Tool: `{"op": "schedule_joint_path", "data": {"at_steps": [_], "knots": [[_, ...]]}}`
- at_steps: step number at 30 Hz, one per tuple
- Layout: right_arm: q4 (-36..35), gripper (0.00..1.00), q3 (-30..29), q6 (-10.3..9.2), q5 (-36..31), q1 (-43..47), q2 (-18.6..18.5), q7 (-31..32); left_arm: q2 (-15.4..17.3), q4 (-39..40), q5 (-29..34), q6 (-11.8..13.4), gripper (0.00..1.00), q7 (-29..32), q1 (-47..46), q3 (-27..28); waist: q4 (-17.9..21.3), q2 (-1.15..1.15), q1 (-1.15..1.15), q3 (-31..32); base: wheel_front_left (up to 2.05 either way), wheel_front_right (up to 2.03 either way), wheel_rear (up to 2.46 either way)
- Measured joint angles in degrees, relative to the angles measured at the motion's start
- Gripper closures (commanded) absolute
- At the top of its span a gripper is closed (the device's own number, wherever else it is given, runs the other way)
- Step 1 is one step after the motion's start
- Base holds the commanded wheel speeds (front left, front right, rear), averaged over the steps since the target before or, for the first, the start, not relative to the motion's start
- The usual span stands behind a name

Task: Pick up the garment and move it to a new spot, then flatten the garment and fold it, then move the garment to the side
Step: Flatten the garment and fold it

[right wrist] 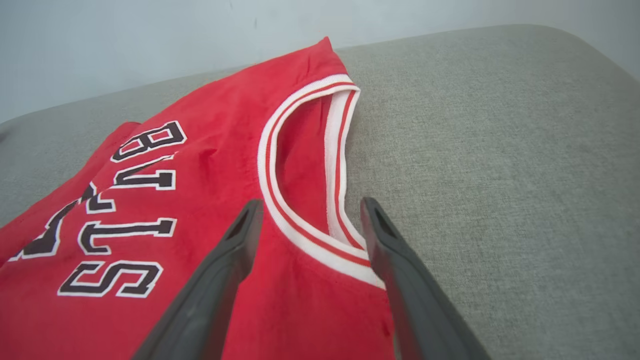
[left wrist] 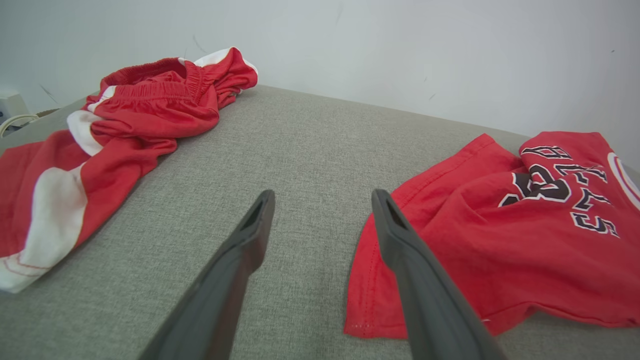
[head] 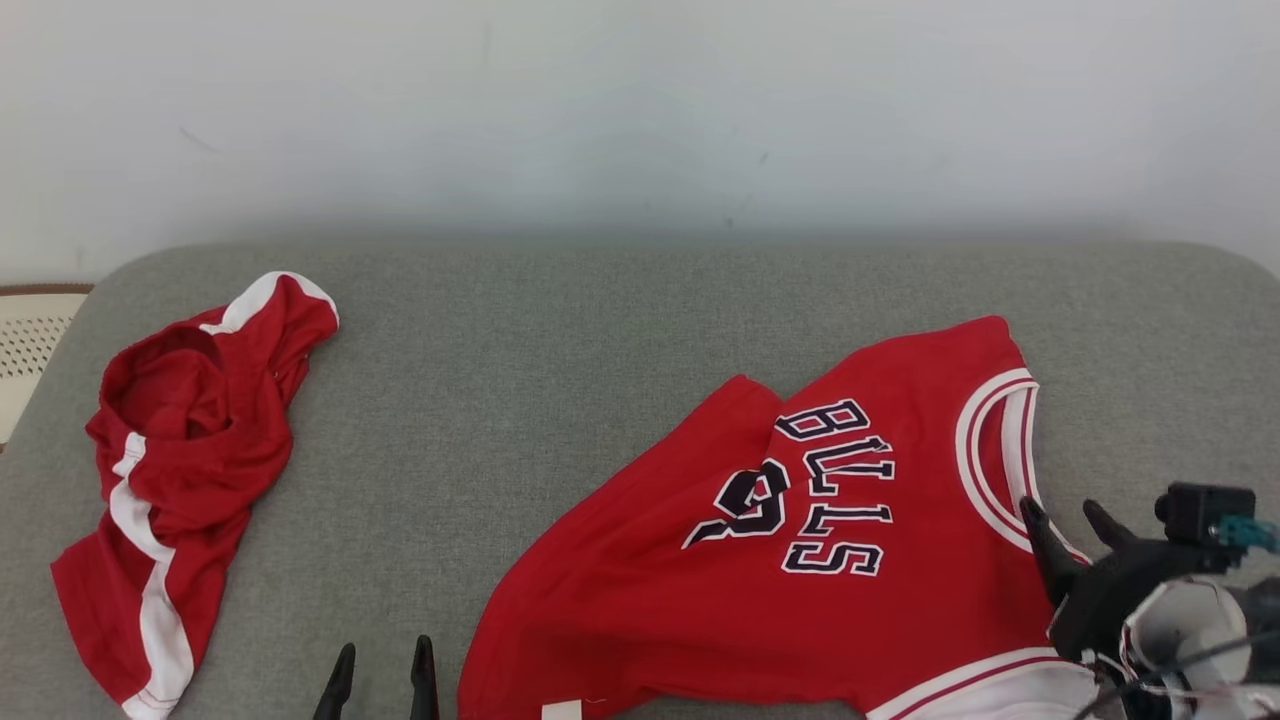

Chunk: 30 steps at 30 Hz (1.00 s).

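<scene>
A grey cloth-covered table stands against a white wall. On the table's right half lies the red jersey (head: 700,580), lettering up, rumpled at the left edge, with the white-trimmed neck hole pointing right. Crumpled red shorts (head: 180,450) sit well apart at the far left. The right gripper (head: 1065,510) hangs over the neck trim, fingers spread wide, gripping nothing. The left gripper (head: 384,650) is just left of the jersey's hem, also wide open and empty.
</scene>
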<state>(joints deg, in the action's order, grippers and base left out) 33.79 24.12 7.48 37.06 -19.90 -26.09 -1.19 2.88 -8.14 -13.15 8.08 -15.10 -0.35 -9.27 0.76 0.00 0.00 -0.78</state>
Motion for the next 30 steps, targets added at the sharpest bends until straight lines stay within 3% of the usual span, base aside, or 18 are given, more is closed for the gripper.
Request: {"op": "schedule_joint_path", "data": {"at_steps": [12,20,30], "knots": [[17.1,0.0,3.3,0.0,-1.6,-17.7,4.4,1.7,0.0,-0.4,0.2,-0.2,0.0,0.0,-3.7,-1.4,-2.3,0.0,0.0,-3.8,0.0,0.0,0.0],[25.0,0.0,4.6,0.0,-1.9,-20.8,4.2,-2.7,0.0,-0.5,0.2,0.1,0.0,0.0,-4.6,-2.0,-4.7,0.0,0.0,-5.4,0.0,0.0,0.0],[30.8,0.0,3.9,0.0,1.3,-24.2,3.1,-4.2,0.0,-0.2,0.2,0.3,0.0,0.0,-4.7,-1.7,-4.0,0.0,0.01,-7.4,0.0,0.0,0.0]]}}
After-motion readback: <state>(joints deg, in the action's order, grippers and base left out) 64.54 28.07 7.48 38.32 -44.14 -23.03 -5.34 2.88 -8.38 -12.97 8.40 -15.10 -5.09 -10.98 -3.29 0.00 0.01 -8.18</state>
